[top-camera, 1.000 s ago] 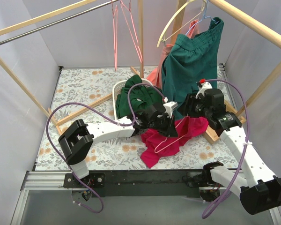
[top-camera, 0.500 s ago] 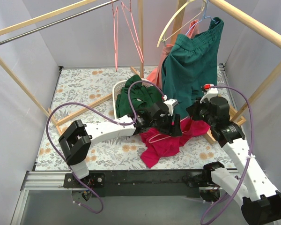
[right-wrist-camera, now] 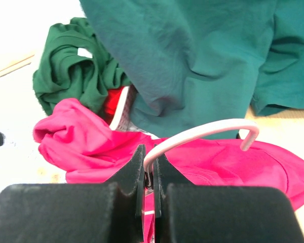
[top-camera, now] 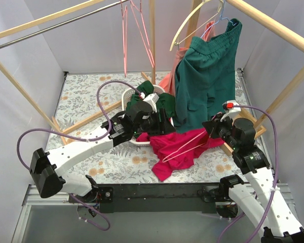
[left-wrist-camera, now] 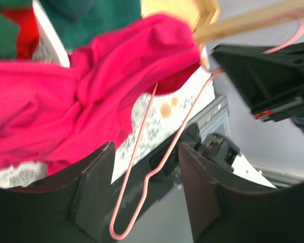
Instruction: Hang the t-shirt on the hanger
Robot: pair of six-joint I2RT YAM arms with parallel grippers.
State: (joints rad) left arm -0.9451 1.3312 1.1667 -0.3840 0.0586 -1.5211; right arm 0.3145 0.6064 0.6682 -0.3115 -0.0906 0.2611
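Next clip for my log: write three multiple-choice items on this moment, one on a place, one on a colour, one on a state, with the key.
1. Where is the t-shirt?
A. Draped over the overhead rail
B. Crumpled on the table beside the white basket
C. Folded on the left arm's base

2. What colour are the hanging shorts?
A. Teal-green
B. Yellow
C. White

3. How is the right claw?
A. Wide open, holding nothing
B. Shut on the hanger
C. Shut on the shorts

Key: 1 B, the top view shows it heaped on the floral tabletop next to the basket. 2 A, both the top and right wrist views show teal-green cloth. 3 B, the right wrist view shows its fingers pinched on the pale-pink wire just below the hook.
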